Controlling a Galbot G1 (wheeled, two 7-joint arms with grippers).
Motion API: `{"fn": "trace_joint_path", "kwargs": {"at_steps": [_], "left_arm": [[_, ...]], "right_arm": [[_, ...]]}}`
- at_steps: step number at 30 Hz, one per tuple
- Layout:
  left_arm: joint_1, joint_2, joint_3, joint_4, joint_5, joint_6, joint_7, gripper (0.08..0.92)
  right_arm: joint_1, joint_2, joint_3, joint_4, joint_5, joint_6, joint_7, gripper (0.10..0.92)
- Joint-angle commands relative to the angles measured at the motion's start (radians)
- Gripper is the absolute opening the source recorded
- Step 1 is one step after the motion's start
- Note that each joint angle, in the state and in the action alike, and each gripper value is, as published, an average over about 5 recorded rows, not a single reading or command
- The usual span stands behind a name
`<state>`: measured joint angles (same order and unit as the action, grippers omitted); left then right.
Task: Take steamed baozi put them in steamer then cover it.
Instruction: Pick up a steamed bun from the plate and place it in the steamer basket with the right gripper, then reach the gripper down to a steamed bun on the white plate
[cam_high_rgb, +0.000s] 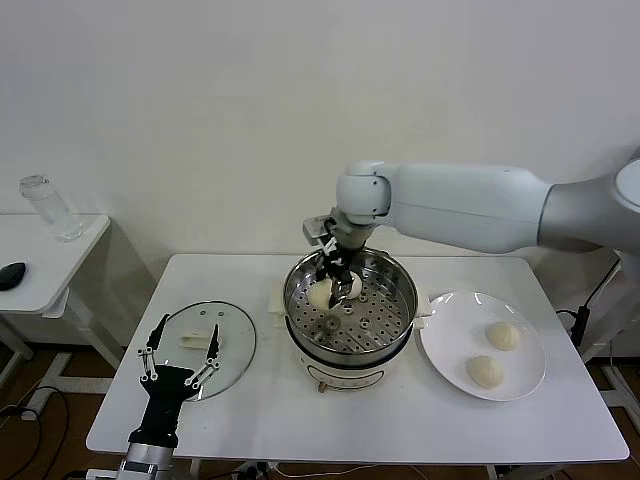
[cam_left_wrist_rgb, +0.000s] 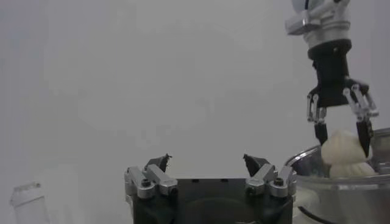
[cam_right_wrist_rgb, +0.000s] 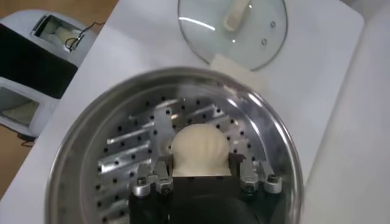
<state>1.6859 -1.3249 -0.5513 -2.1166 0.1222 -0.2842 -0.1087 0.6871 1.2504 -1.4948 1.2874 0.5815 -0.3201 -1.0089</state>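
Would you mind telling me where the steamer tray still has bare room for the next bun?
The steamer tray is bare across its near and right parts. It is crowded at the far left, where the right gripper is shut on a baozi beside another bun.

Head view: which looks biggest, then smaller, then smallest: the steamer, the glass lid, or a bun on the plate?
1. Steamer
2. Glass lid, slightly smaller
3. Bun on the plate, smallest
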Motion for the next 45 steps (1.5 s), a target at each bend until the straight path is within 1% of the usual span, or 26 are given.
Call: {"fn": "trace_joint_path", "kwargs": {"at_steps": [1,11,14,18,21,25,28,31,34,38,42,45], "left_arm": [[-0.003,0.000,-0.003,0.001,0.000,-0.002,-0.001,0.823],[-0.002,-0.001,-0.013,0.001,-0.003,-0.004,-0.004,0.823],[-0.001,-0.001,-0.019,0.000,-0.006,-0.005,-0.005,0.823],[-0.002,0.000,-0.026,-0.003,-0.008,-0.005,-0.006,0.823],[0.001,-0.001,-0.029,-0.009,-0.009,-0.004,-0.006,0.823],[0.006,-0.001,-0.028,-0.015,-0.008,-0.004,-0.006,0.823],[0.008,0.000,-0.026,-0.016,-0.007,-0.004,-0.006,0.823],[0.008,0.001,-0.022,-0.018,-0.005,-0.003,-0.005,0.823],[0.006,0.003,-0.015,-0.020,-0.003,-0.001,-0.005,0.823],[0.003,0.004,-0.007,-0.018,0.000,0.002,-0.004,0.823],[0.002,0.007,-0.004,-0.009,0.001,0.000,-0.004,0.823],[0.001,0.008,-0.002,-0.002,0.001,-0.002,-0.003,0.823]], "right_arm": [[-0.039,0.053,-0.014,-0.010,0.005,-0.020,0.043,0.619],[-0.083,0.062,-0.013,-0.029,-0.024,-0.023,0.067,0.634],[-0.087,0.061,-0.015,-0.026,-0.023,-0.021,0.079,0.670],[-0.072,0.049,-0.007,-0.011,-0.022,-0.018,0.086,0.767],[-0.045,0.012,0.014,0.013,-0.029,-0.015,0.073,0.810],[0.004,-0.113,0.068,0.084,-0.058,-0.004,0.036,0.822],[0.035,-0.255,0.131,0.136,-0.098,0.018,-0.014,0.822],[0.048,-0.409,0.200,0.156,-0.138,0.055,-0.082,0.823],[0.054,-0.555,0.245,0.147,-0.171,0.104,-0.156,0.823],[0.036,-0.700,0.267,0.114,-0.228,0.186,-0.249,0.823],[-0.024,-0.803,0.278,0.079,-0.285,0.244,-0.286,0.823],[-0.081,-0.846,0.271,0.066,-0.345,0.278,-0.288,0.823]]}}
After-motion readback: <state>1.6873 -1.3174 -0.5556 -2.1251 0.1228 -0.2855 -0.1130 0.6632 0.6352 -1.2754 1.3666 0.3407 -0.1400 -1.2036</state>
